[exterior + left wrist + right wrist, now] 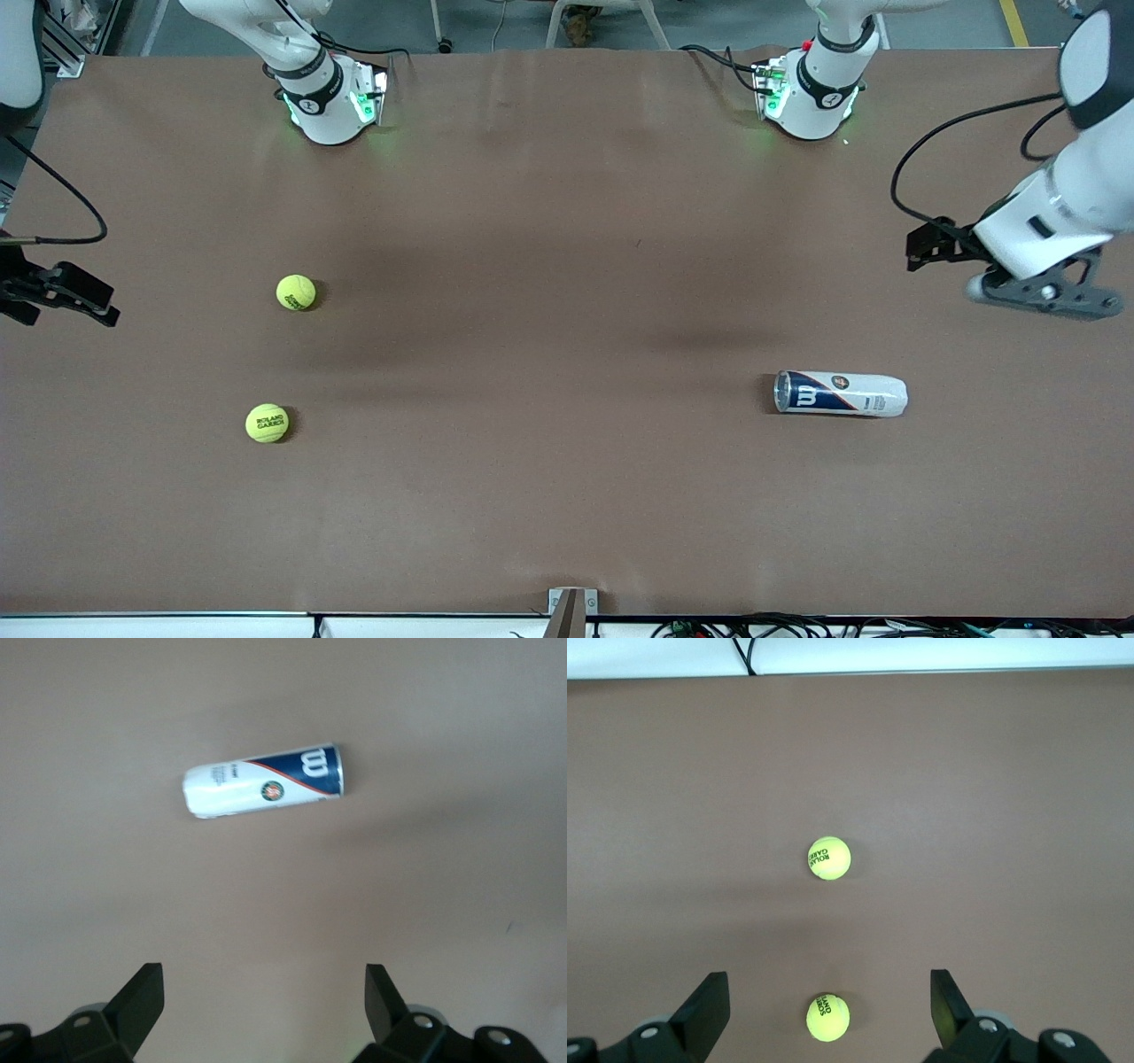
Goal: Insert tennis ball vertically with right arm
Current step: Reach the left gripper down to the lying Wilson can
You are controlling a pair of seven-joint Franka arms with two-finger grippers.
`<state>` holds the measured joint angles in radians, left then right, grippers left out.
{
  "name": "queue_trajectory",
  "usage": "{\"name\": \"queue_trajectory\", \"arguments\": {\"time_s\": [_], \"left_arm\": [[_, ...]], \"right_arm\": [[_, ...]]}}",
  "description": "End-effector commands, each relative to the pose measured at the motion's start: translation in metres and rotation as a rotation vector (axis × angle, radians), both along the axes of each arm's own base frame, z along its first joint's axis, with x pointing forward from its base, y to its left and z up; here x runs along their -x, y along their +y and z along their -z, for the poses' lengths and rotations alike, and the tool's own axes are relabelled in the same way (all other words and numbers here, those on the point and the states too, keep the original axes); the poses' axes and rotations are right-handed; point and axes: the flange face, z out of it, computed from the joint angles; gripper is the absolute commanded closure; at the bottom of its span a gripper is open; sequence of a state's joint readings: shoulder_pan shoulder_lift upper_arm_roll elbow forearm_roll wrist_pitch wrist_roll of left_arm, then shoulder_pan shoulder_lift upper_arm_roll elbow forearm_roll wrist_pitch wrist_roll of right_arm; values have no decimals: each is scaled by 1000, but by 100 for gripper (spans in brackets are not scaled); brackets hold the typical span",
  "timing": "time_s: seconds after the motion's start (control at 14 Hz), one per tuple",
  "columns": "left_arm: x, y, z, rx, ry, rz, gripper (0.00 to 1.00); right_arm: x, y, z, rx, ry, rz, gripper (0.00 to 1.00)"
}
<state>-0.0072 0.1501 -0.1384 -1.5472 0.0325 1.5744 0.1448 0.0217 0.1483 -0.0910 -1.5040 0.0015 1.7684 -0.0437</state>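
Observation:
Two yellow tennis balls lie toward the right arm's end of the table. One ball (296, 292) (827, 1018) is farther from the front camera, the other ball (267, 423) (828, 857) nearer. A white and blue ball can (840, 393) (263, 780) lies on its side toward the left arm's end, its rimmed mouth facing the middle of the table. My right gripper (66, 297) (828, 976) hangs open and holds nothing above the table's edge at its own end, apart from both balls. My left gripper (1050, 297) (263, 970) hangs open and holds nothing above the table near the can.
The brown table (549, 354) is bare between the balls and the can. Both arm bases (328, 97) (811, 93) stand along its farthest edge from the front camera. A small bracket (571, 611) sits at the nearest edge.

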Motion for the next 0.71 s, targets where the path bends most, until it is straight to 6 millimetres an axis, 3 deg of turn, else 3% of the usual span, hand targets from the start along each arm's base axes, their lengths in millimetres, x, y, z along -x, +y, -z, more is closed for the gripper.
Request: {"name": "queue_trajectory", "arguments": {"time_s": [0.0,0.14,0.43,0.64], "left_arm": [[-15,-8,27,6,45,142,0],[-21,-24,49,-2,76,219,0],[-28,-65,81,-210,95,479,1],[-38,-65,125,-181,171,621,1]], "right_arm": [[-12,-1,32,20,53,-6,0],[-13,-1,32,9,45,-3,0],[-14,1,30,7,37,0,0],[-14,0,30,7,37,1,0]]}}
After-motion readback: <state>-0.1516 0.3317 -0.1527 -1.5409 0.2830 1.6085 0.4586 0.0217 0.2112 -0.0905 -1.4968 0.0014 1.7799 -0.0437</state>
